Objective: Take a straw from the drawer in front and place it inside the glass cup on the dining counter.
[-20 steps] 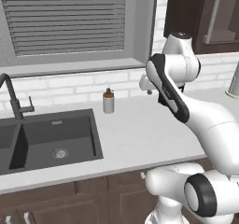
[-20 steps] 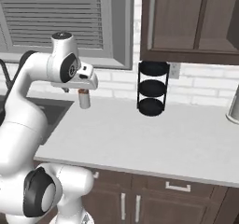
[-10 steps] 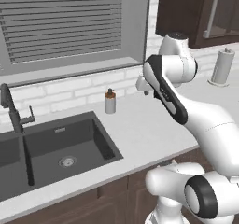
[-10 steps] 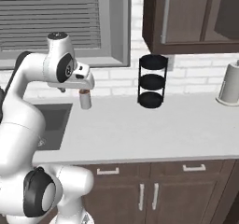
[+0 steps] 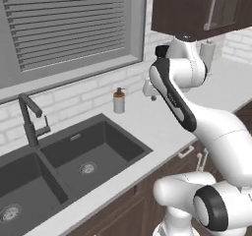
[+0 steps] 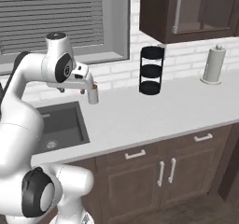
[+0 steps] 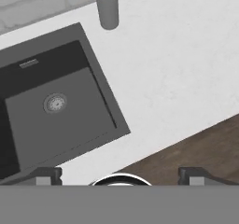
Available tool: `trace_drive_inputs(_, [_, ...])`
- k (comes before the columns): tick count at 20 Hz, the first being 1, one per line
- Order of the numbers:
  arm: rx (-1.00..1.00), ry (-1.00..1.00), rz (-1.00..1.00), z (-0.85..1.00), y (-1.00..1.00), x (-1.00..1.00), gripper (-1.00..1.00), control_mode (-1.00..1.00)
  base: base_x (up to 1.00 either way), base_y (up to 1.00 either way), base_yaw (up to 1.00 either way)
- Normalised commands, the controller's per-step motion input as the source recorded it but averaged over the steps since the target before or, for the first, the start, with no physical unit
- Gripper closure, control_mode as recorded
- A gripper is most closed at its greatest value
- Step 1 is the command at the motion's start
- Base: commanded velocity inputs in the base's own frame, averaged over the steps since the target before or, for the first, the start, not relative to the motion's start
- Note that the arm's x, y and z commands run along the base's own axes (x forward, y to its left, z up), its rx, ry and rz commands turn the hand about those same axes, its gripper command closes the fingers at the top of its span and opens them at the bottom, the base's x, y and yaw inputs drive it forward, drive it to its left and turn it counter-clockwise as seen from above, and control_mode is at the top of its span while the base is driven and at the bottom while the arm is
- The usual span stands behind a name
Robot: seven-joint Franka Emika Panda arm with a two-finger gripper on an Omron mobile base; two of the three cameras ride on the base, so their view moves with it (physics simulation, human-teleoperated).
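Just now the fingers (image 7: 120, 175) hang high above the white bench (image 7: 177, 78), spread wide with nothing between them; in the hand view their two dark tips sit far apart at the bottom edge, at about 7 and 5 o'clock. Below them in that view lie the front lip of the bench and a strip of dark brown wood. The dark double sink (image 7: 51, 106) takes up the 9 o'clock side, its round drain showing in the nearer basin. A small soap bottle (image 7: 107, 6) with an orange collar stands upright on the bench at 12 o'clock, near the back corner of the sink and well apart from the fingers. From the left base view the arm's hand (image 5: 150, 88) is held above the bench just to the 3 o'clock side of the soap bottle, and a dark tap (image 5: 30, 119) rises behind the sink. From the right base view a black three-tier rack (image 6: 151, 70) stands against the brick wall, with a paper towel roll (image 6: 214, 64) further toward 3 o'clock. Shut cabinet fronts with silver bar handles (image 6: 135, 154) run under the bench; I cannot tell which of them is the drawer.
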Motion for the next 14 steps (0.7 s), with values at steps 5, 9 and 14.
trace_drive_inputs(5, [0.00,0.00,0.00,0.00,0.00,0.00,-1.00,1.00,0.04,0.48,-0.33])
trace_drive_inputs(9, [0.00,0.00,0.00,0.00,0.00,0.00,-1.00,1.00,0.28,0.20,-0.19])
trace_drive_inputs(14, [0.00,0.00,0.00,0.00,0.00,0.00,-1.00,1.00,0.14,0.18,-0.12])
